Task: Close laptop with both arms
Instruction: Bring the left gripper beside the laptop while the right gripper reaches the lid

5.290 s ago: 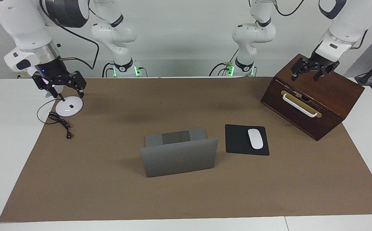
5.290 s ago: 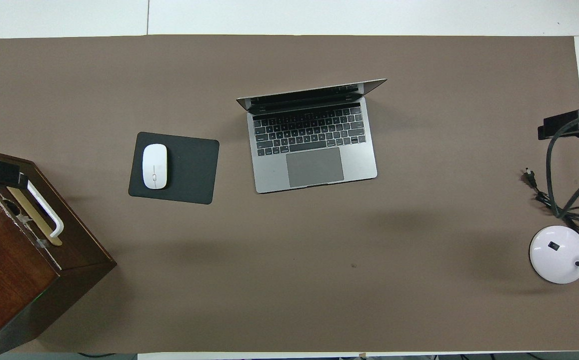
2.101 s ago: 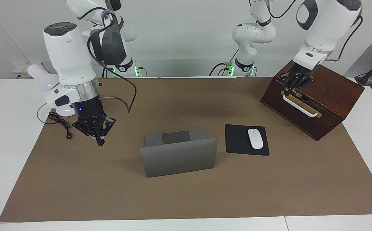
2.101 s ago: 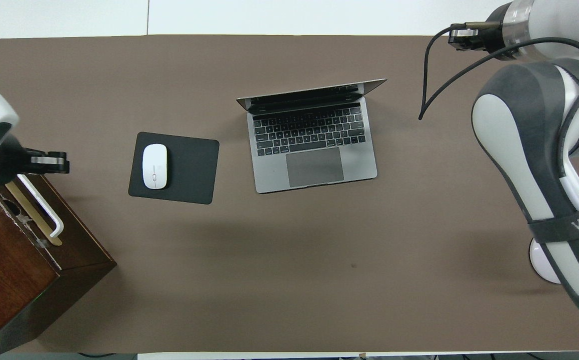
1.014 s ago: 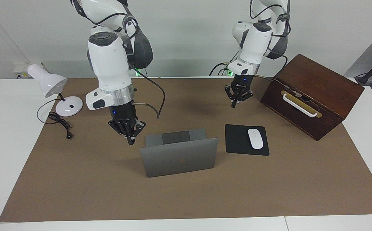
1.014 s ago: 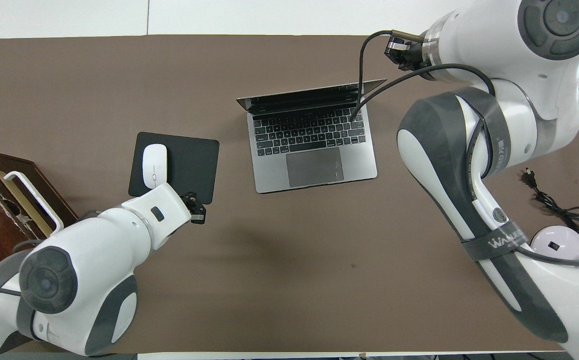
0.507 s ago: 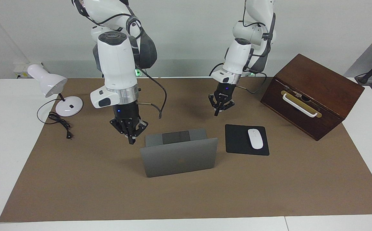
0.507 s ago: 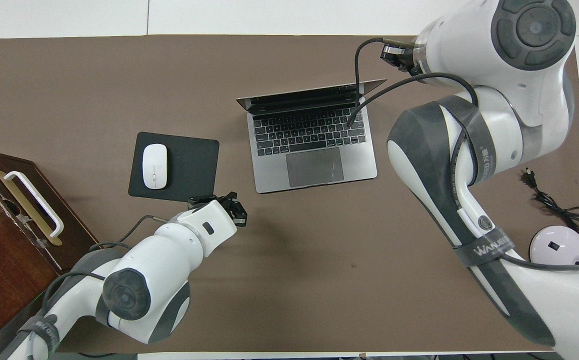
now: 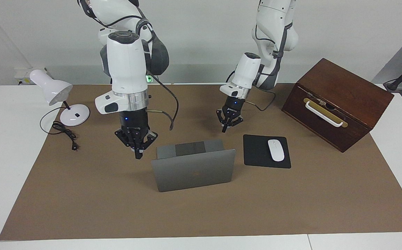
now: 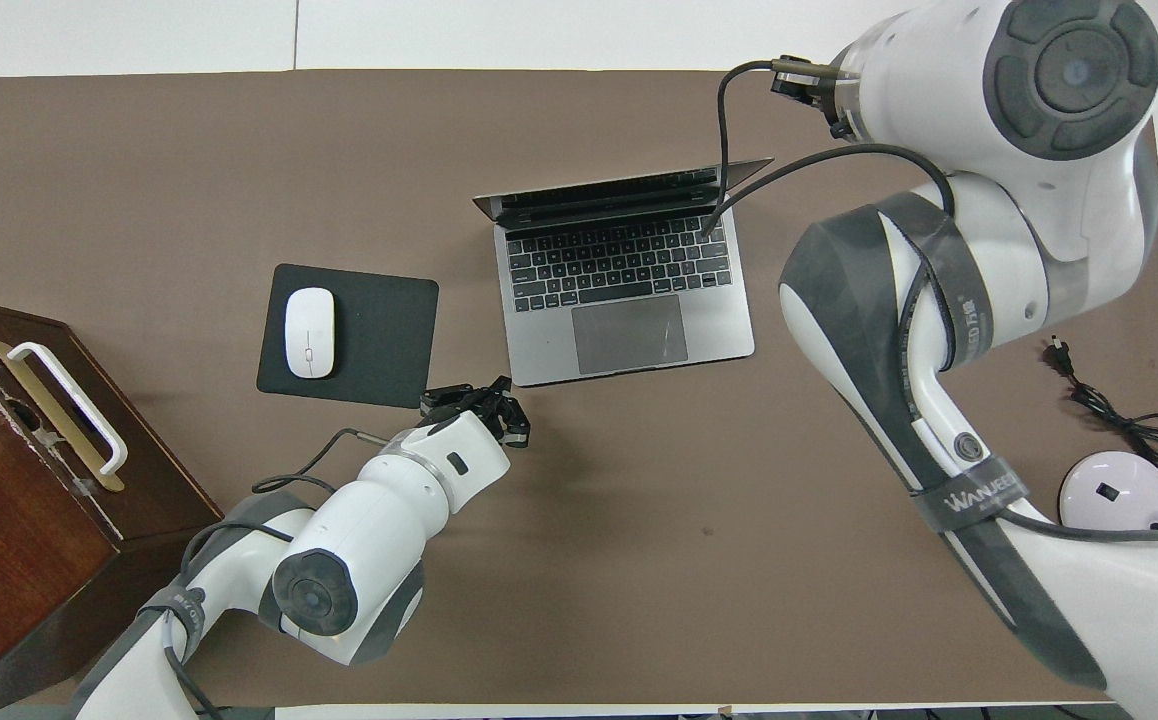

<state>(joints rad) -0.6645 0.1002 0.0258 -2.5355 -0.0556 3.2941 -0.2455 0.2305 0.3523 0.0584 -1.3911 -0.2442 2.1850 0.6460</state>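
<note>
1. Right gripper (image 9: 138, 155) is closed and empty, hanging beside the laptop (image 9: 193, 170) lid's edge.
2. Left gripper (image 9: 224, 129) is closed and empty, apparently over the table beside the laptop's trackpad end.
3. Risk: uneven pushes may skid the laptop toward the mouse pad (image 9: 256, 151).

right hand (image 9: 137, 155) partly hidden overhead by its own arm, wooden box (image 10: 9, 480) cut off

Matt metal laptop (image 9: 194, 170), glossy wooden box (image 9: 340, 100)
</note>
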